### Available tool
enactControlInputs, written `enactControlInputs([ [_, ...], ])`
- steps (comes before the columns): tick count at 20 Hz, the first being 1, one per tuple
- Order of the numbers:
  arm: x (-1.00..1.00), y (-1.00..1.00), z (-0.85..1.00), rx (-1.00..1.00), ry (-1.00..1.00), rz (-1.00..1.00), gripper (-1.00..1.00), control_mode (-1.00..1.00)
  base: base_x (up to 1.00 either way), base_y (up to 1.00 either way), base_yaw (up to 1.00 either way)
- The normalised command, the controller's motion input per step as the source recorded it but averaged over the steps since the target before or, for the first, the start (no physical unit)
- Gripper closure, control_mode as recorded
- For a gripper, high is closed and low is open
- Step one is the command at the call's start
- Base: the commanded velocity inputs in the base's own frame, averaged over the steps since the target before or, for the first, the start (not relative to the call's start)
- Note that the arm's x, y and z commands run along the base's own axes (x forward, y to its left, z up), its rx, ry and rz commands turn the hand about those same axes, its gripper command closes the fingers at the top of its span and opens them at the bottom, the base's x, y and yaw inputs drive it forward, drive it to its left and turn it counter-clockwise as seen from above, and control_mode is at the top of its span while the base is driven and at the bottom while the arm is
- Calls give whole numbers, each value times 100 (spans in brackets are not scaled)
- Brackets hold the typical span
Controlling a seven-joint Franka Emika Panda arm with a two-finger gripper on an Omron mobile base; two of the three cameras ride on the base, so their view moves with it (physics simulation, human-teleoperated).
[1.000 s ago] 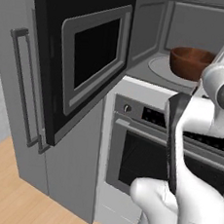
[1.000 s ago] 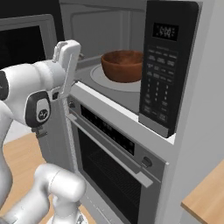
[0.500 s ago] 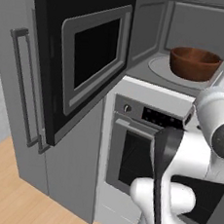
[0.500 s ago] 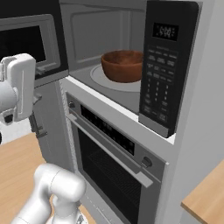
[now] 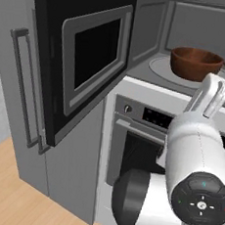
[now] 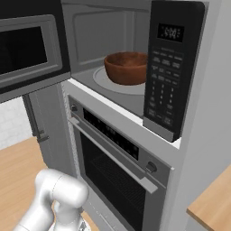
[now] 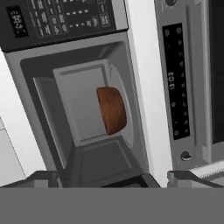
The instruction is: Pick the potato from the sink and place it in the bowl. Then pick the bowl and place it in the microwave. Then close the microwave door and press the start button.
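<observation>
The bowl point(image 6: 128, 66) is left standing on the turntable plate point(image 5: 161, 66) inside the microwave point(image 6: 90, 31), the arm has been drawn back and lowered away from the cavity with the tool point(image 7: 111, 180) released and empty, so the microwave door point(image 5: 86, 57), seen wide open, is judged next to be closed.

The bowl point(image 6: 127, 67) is dark reddish-brown wood with a glossy inside, and it sits on a pale grey turntable plate point(image 6: 103, 79). The microwave point(image 6: 94, 31) has a grey cavity and a black control panel point(image 6: 168, 67) with rows of small pale buttons and a pale display. The microwave door point(image 5: 88, 58) is black, with a grey frame around its dark glass window. The oven point(image 6: 113, 162) below has a steel-grey front, a black strip and dark glass. The cupboard doors point(image 5: 15, 124) are grey, the floor point(image 5: 7, 192) light wood.
</observation>
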Motion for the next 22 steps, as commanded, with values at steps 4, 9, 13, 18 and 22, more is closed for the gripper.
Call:
enactControlInputs([
  [4,-18,100,-15,-7,-1,-5,-100,-100,0,0,0],
  [9,0,100,-56,-4,-13,-4,-100,-100,0,0,0],
  [13,-1,93,-54,-11,-23,-5,-100,-100,0,0,0],
  [18,7,80,-49,-10,-5,-5,-100,-100,0,0,0],
  [22,19,80,-54,-2,0,-3,-100,-100,0,0,0],
])
